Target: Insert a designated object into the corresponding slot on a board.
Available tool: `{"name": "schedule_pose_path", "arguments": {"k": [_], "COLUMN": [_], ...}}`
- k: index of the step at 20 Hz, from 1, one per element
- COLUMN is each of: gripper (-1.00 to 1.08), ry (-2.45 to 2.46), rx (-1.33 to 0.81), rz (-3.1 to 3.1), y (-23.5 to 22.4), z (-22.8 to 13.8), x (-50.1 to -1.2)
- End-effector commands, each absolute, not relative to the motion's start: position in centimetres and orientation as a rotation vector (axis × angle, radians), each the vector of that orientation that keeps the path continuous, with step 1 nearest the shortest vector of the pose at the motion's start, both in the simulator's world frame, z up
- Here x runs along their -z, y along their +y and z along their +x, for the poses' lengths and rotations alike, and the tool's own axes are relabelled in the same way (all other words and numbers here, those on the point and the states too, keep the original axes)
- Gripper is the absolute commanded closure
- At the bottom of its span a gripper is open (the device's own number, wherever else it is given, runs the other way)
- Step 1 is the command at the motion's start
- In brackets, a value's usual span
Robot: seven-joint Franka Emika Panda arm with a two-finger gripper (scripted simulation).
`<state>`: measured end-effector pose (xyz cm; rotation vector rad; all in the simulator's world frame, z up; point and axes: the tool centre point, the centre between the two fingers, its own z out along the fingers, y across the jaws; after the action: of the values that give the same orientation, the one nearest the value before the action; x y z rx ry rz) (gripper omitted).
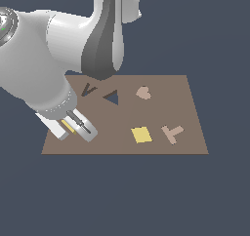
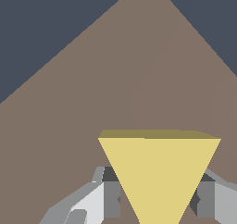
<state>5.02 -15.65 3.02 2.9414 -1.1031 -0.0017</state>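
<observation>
Yellow triangle point(image 2: 157, 177) sits between the 2 fingers of the pincer point(image 1: 73, 126), near the board's point(image 1: 161, 108) corner, well apart from the triangular slot point(image 1: 112, 98). Pincer probably closed on it, contact unclear. Rigid, light, flat; grip the straight edges.

Brown board point(image 1: 190, 113) on a dark blue-grey floor point(image 1: 122, 196).
Yellow square block point(image 1: 141, 135), tan T-shaped piece point(image 1: 172, 133) and heart-shaped piece point(image 1: 143, 92) lie on it.

Bare board point(image 1: 122, 118) btwn gripper point(image 1: 73, 127) & slot point(image 1: 112, 98), unobstructed.
</observation>
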Motion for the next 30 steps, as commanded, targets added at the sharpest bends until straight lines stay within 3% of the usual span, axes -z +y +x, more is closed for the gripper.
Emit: {"name": "schedule_pose_path", "arguments": {"k": [1,15,30], "gripper": [1.08,1.08,1.08], "ry": [-1.103,-1.136,-1.402], "rx": [0.0,-0.012,-0.158], "rz": [2.942,2.932,2.911], "y": [-15.7,-16.1,-22.9], "z": [5.1,5.2,6.8], "x": [-3.0,-4.0,-10.6]}}
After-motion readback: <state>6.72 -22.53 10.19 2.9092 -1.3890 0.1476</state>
